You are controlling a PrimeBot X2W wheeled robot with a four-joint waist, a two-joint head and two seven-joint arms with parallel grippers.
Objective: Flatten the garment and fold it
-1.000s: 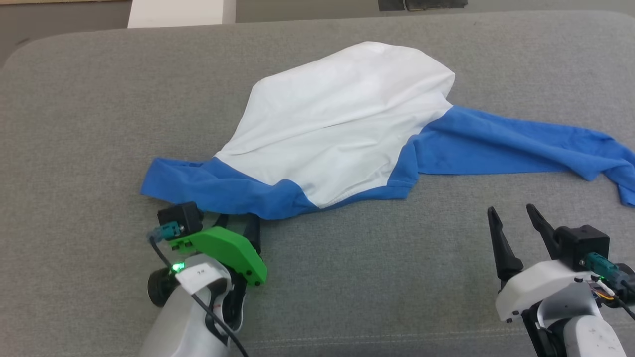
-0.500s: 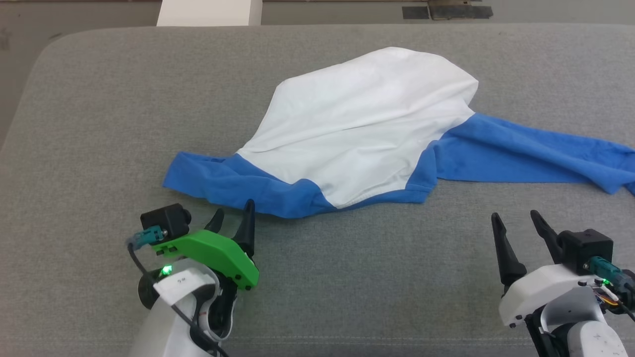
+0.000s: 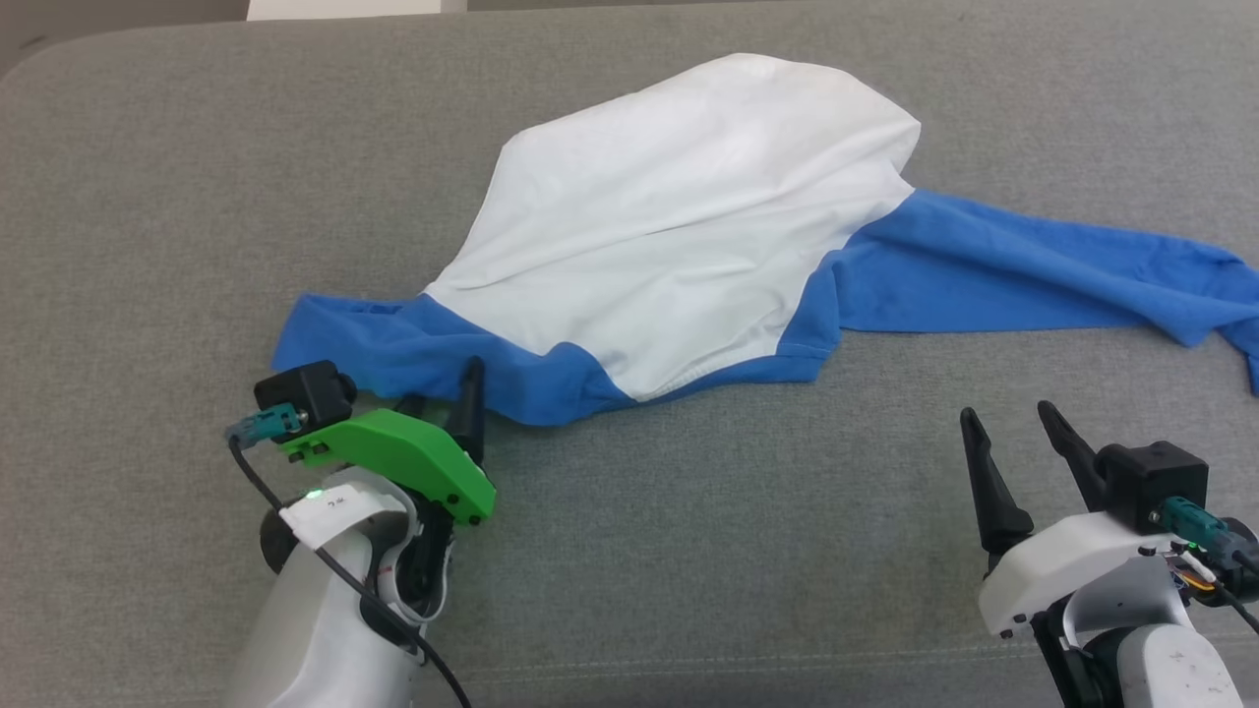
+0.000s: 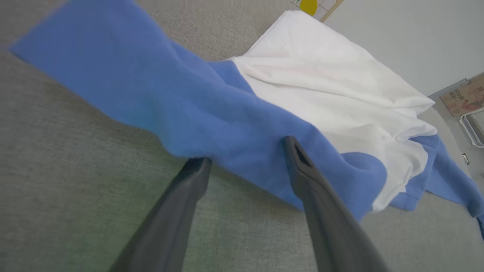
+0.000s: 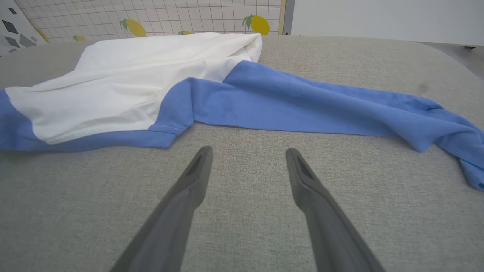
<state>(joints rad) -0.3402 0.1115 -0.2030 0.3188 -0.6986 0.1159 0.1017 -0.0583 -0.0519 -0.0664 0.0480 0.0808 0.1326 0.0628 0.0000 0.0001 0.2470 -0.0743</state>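
Note:
The garment [image 3: 679, 226] lies crumpled on the grey cushion [image 3: 689, 551], its white body in the middle. One blue sleeve [image 3: 393, 344] bunches at the left and the other blue sleeve [image 3: 1033, 275] trails off to the right. My left gripper [image 3: 441, 388] is open at the near edge of the left sleeve [image 4: 159, 102]. In the left wrist view the left gripper [image 4: 244, 151] has one fingertip [image 4: 291, 145] over the blue cloth and the other at its hem. My right gripper [image 3: 1008, 413] [image 5: 248, 150] is open over bare cushion, a little short of the garment [image 5: 124, 87].
The cushion's rounded far-left corner [image 3: 39, 69] drops to the floor. A white object [image 3: 344, 8] stands beyond the far edge. A gridded, lemon-patterned sheet [image 5: 170, 17] lies behind the cushion, and a cardboard box [image 4: 465, 96] is off to one side.
The head camera has shifted. My left gripper has tilted its fingers up into sight and moved forward onto the left sleeve's near edge. The right gripper has held still.

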